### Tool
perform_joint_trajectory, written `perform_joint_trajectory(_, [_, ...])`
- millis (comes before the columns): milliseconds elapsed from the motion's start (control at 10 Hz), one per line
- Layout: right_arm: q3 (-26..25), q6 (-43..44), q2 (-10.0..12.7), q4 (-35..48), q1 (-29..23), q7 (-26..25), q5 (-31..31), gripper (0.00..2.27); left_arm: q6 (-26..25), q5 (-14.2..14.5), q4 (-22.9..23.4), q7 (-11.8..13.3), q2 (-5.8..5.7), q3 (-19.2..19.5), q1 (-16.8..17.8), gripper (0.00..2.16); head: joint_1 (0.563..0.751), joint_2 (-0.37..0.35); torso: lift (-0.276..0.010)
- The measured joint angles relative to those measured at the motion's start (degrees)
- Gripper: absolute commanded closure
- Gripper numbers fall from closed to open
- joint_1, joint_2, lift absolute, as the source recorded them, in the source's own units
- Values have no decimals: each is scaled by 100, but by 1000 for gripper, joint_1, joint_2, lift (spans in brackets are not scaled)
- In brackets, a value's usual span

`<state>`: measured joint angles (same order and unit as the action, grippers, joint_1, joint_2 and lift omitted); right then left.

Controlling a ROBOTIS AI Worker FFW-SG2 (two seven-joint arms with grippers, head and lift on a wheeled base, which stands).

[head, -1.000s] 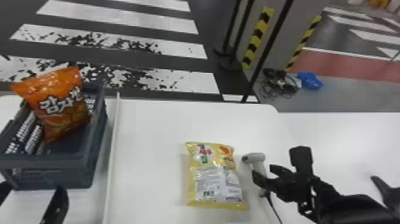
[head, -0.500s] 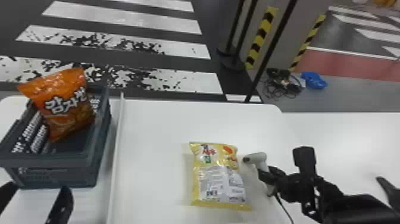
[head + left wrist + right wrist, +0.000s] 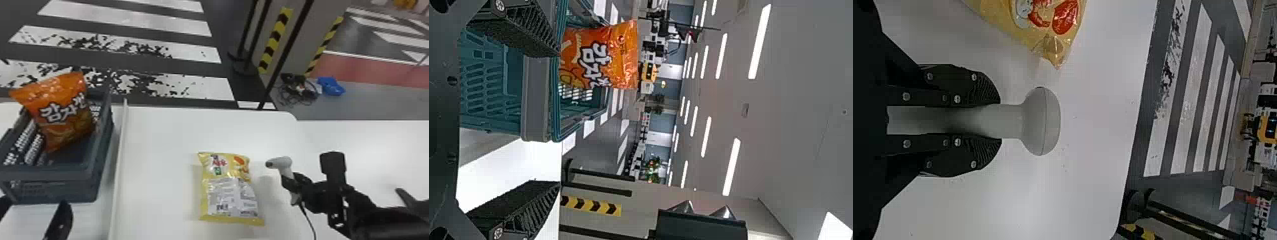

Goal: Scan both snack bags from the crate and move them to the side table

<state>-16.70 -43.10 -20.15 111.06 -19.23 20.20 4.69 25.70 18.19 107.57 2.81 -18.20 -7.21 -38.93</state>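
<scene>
At the head view's lower left, my left gripper [image 3: 33, 220] stands open in front of the crate [image 3: 60, 191]. An orange snack bag [image 3: 63, 111] leans upright inside that crate. In the left wrist view the left gripper [image 3: 556, 120] has its fingers wide apart, with the orange bag [image 3: 604, 57] beyond them. A yellow snack bag [image 3: 228, 188] lies flat on the white table, label side up. Right of it, my right gripper [image 3: 292, 186] holds the grey-white scanner [image 3: 282, 162]. The right wrist view shows the right gripper [image 3: 998, 121] closed on the handle of the scanner [image 3: 1042, 121].
A raised white edge [image 3: 119, 166] runs between the crate and the yellow bag. The scanner's cable [image 3: 309, 220] hangs toward the front. Dark poles [image 3: 284, 54] stand beyond the table's far edge [image 3: 204, 110].
The head view has shifted slightly, moving the crate and bags a little leftward in it. The scanner's head has turned somewhat, still held in my right gripper.
</scene>
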Motion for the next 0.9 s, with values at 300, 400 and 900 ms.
perform_joint_trajectory(300, [-220,-840,215,978,-489,-241,-190,2246,17,0,0,0,-19,-13,2,83,695,-308,-99])
perform_joint_trajectory(400, [-252,-1196,300,1339,-673,-321,-299,2246,17,0,0,0,-30,-29,16,83,695,-318,-99])
perform_joint_trajectory(900, [-146,-3316,690,3146,-1316,-566,-445,2246,48,6,0,12,-61,-65,35,83,695,-304,-99])
